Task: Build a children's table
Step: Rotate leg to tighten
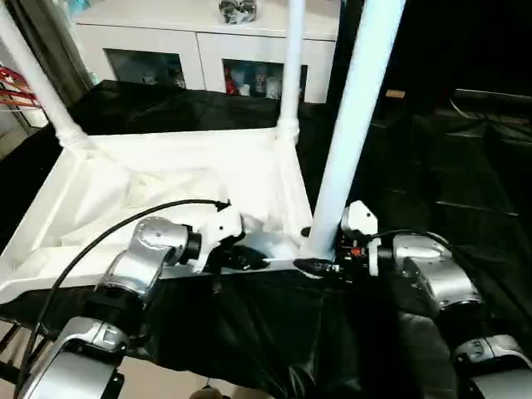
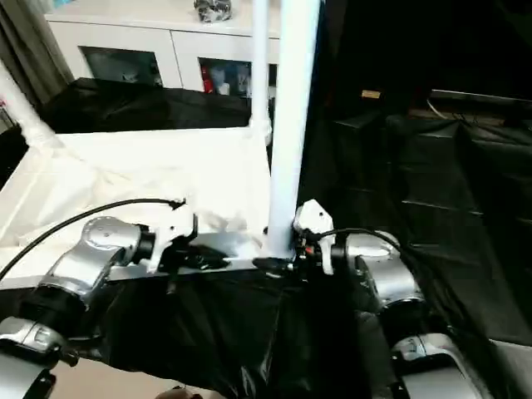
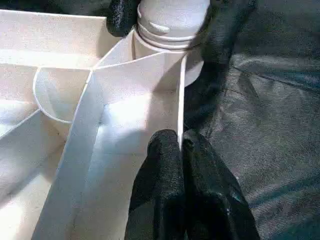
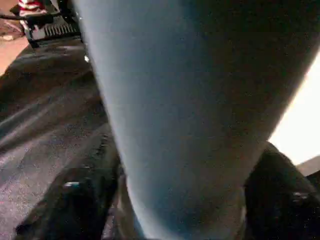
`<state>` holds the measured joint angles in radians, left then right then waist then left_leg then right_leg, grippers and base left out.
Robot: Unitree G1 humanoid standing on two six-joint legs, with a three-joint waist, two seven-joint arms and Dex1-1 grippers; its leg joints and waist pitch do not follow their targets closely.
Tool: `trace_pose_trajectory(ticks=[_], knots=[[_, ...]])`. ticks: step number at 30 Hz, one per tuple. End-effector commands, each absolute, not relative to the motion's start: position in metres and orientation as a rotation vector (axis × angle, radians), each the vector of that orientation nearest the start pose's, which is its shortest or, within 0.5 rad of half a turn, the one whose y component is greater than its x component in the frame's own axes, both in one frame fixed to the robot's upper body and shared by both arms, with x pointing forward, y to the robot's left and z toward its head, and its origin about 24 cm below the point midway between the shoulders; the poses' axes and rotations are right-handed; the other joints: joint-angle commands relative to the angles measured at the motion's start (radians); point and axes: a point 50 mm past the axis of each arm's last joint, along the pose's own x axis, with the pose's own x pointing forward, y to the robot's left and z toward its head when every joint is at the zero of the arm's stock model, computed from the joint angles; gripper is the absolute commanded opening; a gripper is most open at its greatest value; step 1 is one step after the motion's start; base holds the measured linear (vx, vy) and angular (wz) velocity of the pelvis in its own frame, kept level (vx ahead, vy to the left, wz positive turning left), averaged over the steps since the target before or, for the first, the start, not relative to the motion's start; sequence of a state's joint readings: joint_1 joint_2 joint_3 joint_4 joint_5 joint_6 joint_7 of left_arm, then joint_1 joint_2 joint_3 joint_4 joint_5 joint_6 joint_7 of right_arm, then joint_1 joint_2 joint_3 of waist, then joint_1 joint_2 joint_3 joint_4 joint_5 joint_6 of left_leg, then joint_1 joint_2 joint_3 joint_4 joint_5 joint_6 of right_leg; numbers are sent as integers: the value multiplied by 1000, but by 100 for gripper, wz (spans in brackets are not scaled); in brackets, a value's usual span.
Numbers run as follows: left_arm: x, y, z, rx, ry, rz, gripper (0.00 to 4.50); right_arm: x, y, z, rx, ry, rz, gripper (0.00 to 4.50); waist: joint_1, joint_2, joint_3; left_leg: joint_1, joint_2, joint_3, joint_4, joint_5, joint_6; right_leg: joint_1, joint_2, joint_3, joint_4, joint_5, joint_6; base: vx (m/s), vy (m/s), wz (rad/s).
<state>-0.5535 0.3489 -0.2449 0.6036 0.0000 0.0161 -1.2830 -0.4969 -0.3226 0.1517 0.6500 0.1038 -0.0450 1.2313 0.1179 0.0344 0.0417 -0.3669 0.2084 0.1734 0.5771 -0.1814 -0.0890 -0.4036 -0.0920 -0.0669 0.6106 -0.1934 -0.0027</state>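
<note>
1. The children's table lies upside down on a bench (image 1: 465, 166) draped in black sheeting, its white tabletop (image 1: 166, 187) showing the ribbed underside.
2. Three legs stand up from corner sockets: one at the far left corner (image 1: 33, 79), leaning left, one at the far right corner (image 1: 291, 66), and the near right leg (image 1: 353, 125), the closest and thickest in the eye views.
3. The left gripper (image 3: 181, 150) sits at the tabletop's near edge, just left of the near right corner. Its two black fingers (image 3: 165, 190) are pressed together on the thin white rim wall, pinching it.
4. The right gripper (image 1: 326, 264) is at the base of the near right leg, where the leg enters its socket. Its black fingers (image 3: 227, 27) stand apart on either side of the leg, with the leg between them; whether they press on it cannot be told.
5. Beyond the bench stands a white cabinet (image 1: 199, 46) with glass doors.
6. No brand, label or writing can be read.
</note>
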Motion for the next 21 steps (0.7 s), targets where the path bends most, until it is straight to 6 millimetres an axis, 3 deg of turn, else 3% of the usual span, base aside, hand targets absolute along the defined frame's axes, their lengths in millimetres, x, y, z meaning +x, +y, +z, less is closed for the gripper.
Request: trace_pose_trajectory(ticks=[1, 3, 7, 9, 10, 12, 16, 17, 18, 20, 21], knots=[[312, 122, 59, 344, 303, -1409, 0, 290, -124, 23, -175, 371, 1444, 303, 1, -10, -62, 5, 22, 3, -59, -156, 89, 54, -48, 35, -59, -79, -265, 0, 0, 0], [311, 123, 59, 339, 300, -1403, 0, 289, -123, 23, -169, 371, 1448, 289, 3, -4, -62, 5, 21, 3, -60, -163, 85, 55, -48, 35, -60, -87, -265, 0, 0, 0], [311, 123, 58, 331, 298, -1393, 0, 287, -122, 22, -158, 373, 1444, 270, 2, -2, -64, 4, 21, 2, -59, -160, 83, 56, -47, 34, -58, -64, -267, 0, 0, 0], [311, 122, 57, 320, 293, -1373, 0, 286, -121, 19, -131, 373, 1421, 268, 2, -5, -63, 5, 21, 2, -59, -162, 83, 57, -47, 35, -58, -59, -269, 0, 0, 0], [312, 122, 57, 316, 291, -1354, 0, 285, -120, 18, -121, 372, 1403, 267, 1, -12, -63, 4, 21, 3, -60, -160, 84, 57, -46, 35, -58, -58, -268, 0, 0, 0], [315, 120, 56, 317, 283, -1303, 0, 288, -118, 14, -109, 369, 1336, 266, 3, -11, -61, 4, 21, 3, -60, -168, 83, 56, -48, 35, -61, -90, -261, 0, 0, 0], [324, 115, 54, 327, 286, -1198, 0, 296, -112, 8, -86, 362, 1168, 266, -5, -13, -50, 12, 21, 1, -74, -251, 36, 46, -53, 39, -83, -282, -213, 0, 0, 0], [331, 104, 53, 318, 283, -1117, 0, 304, -103, 1, -56, 365, 986, 266, -8, -12, -48, 12, 20, -2, -77, -274, 21, 47, -56, 39, -88, -341, -193, 0, 0, 0], [332, 101, 53, 314, 282, -1107, 0, 306, -101, 0, -48, 366, 953, 266, -14, -11, -46, 17, 17, -4, -81, -299, 0, 44, -55, 40, -94, -389, -173, 0, 0, 0], [334, 96, 53, 307, 279, -1085, 0, 309, -97, -2, -29, 372, 892, 266, -15, -15, -47, 19, 15, -7, -82, -322, -1, 46, -57, 37, -102, -446, -145, 0, 0, 0], [336, 91, 54, 302, 278, -1062, 0, 311, -94, -4, -10, 380, 837, 266, -20, -9, -43, 22, 15, -5, -83, -334, -1, 36, -55, 41, -106, -454, -142, 0, 0, 0]])
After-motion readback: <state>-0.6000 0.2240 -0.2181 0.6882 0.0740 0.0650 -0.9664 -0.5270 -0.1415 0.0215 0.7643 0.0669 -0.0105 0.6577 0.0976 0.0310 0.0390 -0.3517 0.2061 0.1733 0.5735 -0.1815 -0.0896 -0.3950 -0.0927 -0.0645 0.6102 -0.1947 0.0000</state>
